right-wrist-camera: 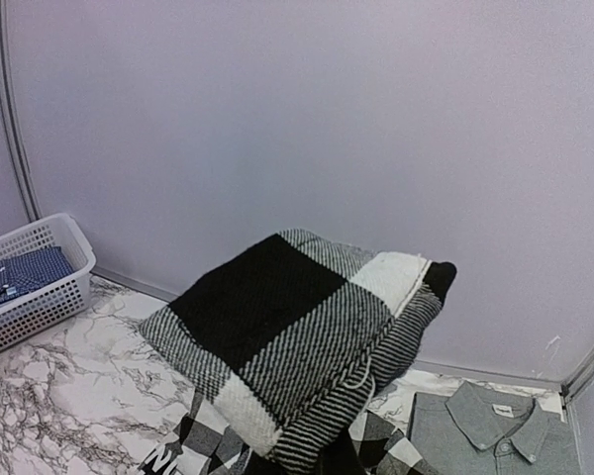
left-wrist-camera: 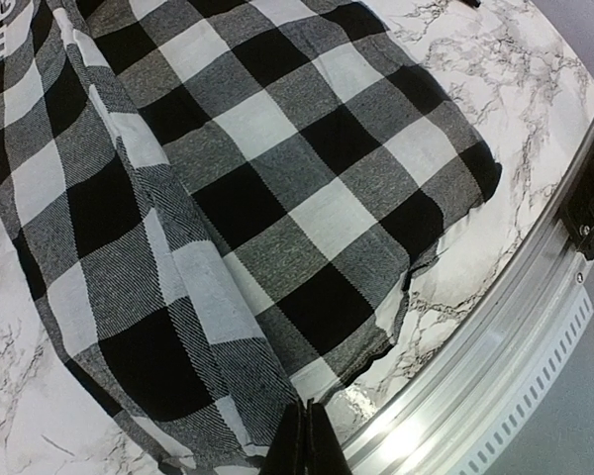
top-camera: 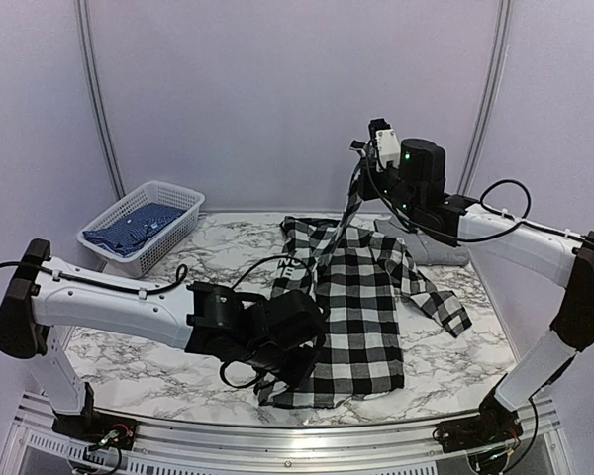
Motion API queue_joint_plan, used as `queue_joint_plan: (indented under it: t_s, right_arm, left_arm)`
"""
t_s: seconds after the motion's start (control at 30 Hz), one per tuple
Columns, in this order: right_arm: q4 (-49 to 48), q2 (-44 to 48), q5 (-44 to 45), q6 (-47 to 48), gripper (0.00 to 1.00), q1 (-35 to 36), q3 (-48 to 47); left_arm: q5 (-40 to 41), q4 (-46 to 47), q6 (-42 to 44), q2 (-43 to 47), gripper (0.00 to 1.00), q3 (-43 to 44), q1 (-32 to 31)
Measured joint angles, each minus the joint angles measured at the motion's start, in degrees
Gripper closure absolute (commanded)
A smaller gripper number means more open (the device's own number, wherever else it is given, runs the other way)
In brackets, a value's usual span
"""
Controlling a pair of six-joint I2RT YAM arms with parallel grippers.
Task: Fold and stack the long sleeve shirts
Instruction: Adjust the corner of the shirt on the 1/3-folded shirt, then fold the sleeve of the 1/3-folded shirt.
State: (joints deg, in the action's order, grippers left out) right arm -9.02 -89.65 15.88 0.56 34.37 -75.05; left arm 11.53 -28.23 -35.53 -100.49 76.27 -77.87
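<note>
A long sleeve shirt [top-camera: 361, 307] in black-and-white check lies spread on the marble table [top-camera: 148, 366], collar toward the back. My left gripper [top-camera: 289, 346] is low at its near left hem [left-wrist-camera: 277, 396]; its fingers [left-wrist-camera: 310, 440] are pressed together on the hem's edge. My right gripper [top-camera: 362, 163] is raised above the back of the table, shut on the end of a sleeve [top-camera: 349, 210] that hangs down to the shirt. In the right wrist view that sleeve's cuff [right-wrist-camera: 297, 336] drapes over the fingers and hides them.
A white basket [top-camera: 183, 213] holding blue cloth [right-wrist-camera: 20, 272] stands at the back left. A grey collared shirt [top-camera: 434, 247] lies at the back right, next to the checked one. The table's metal rail [left-wrist-camera: 495, 336] runs just past the hem.
</note>
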Motion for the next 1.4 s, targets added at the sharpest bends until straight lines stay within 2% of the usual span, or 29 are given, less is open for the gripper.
queue_joint_plan:
  t_s: [0.3, 0.33, 0.43, 0.57, 0.8, 0.97, 1.13, 1.4]
  right_arm:
    - [0.1, 0.0, -0.6, 1.0, 1.0, -0.2, 0.5]
    - [0.1, 0.0, -1.0, 1.1, 1.0, -0.2, 0.6]
    - [0.2, 0.0, -2.9, 1.2, 1.0, -0.2, 0.9]
    - [0.4, 0.0, -6.6, 1.3, 1.0, -0.2, 1.7]
    - [0.5, 0.1, -17.5, 2.1, 1.0, -0.2, 4.9]
    - [0.5, 0.8, -24.0, 2.5, 1.0, 0.7, 9.1]
    - [0.2, 2.5, -28.7, 2.5, 1.0, 4.6, 12.7]
    - [-2.0, 8.1, -36.5, -0.2, 1.0, 8.3, 22.4]
  left_arm:
    - [-2.8, 1.6, 0.0, -6.4, 0.99, 2.8, 0.0]
    - [-3.1, 1.7, -0.1, -7.0, 0.95, 2.8, 0.2]
    - [-3.8, 1.9, -0.6, -7.5, 0.74, 2.7, 0.7]
    - [-4.3, 3.7, -1.2, -7.1, 0.6, 2.2, 1.2]
    - [-6.8, 7.5, -2.7, -0.1, 0.59, -4.2, 5.5]
    - [-8.1, 11.1, -5.0, 4.7, 0.59, -8.3, 14.3]
    - [-9.9, 12.9, -7.3, 5.3, 0.6, -11.1, 22.2]
    - [-15.0, 15.9, -8.7, 3.7, 0.62, -11.2, 28.2]
